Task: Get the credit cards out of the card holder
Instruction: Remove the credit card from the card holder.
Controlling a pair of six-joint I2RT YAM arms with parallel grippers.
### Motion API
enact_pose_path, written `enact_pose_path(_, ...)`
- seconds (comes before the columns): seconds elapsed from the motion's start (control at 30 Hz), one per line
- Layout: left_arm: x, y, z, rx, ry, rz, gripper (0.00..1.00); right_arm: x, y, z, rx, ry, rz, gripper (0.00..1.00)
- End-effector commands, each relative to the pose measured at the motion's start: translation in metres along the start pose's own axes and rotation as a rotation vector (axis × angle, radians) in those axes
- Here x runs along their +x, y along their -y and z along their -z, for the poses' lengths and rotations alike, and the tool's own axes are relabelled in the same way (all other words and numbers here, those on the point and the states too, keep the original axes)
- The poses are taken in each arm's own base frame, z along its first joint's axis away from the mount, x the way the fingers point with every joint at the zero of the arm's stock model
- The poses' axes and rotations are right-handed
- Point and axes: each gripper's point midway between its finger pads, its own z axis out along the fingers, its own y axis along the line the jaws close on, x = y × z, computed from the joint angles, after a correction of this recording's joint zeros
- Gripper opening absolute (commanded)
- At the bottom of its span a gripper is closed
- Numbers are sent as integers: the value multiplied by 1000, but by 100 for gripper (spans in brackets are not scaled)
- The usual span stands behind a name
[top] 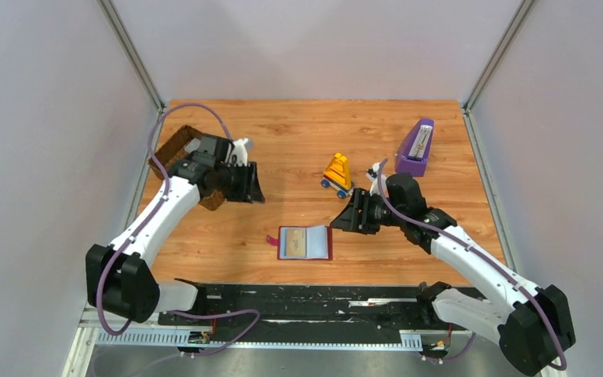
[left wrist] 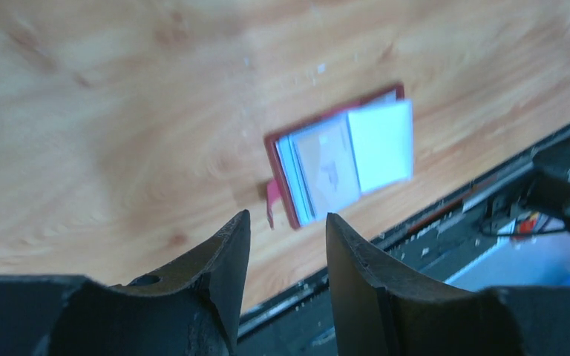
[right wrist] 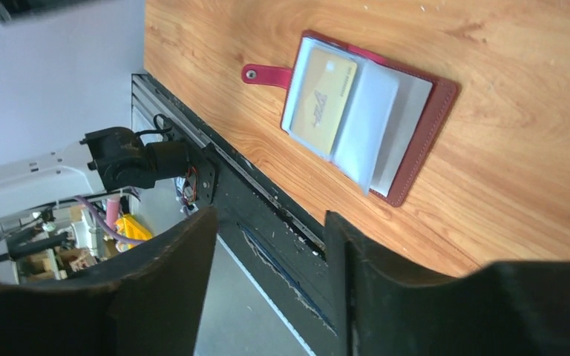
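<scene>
The card holder point(top: 305, 243) is lying open near the front edge of the table point(top: 283, 133), while the left pincer point(left wrist: 286, 222) and right pincer point(right wrist: 267, 221) are hovering with fingers apart, gripping nothing.

Bright, even light throughout; the left wrist view is motion-blurred.

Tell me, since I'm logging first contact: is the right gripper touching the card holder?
Apart. The right wrist view shows bare wood between the right gripper and the card holder.
</scene>
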Motion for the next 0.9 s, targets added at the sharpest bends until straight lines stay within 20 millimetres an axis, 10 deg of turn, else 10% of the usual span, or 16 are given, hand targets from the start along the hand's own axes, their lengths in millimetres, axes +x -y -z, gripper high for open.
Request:
enact_pose_path(0.0, 31, 17, -16, 17, -32, -3, 50, -2, 1, -13, -15, 27, -42, 49)
enact_pose_path(0.87, 116, 25, -94, 212, -178, 101, 21, 14, 6, -119, -11, -93, -63, 27)
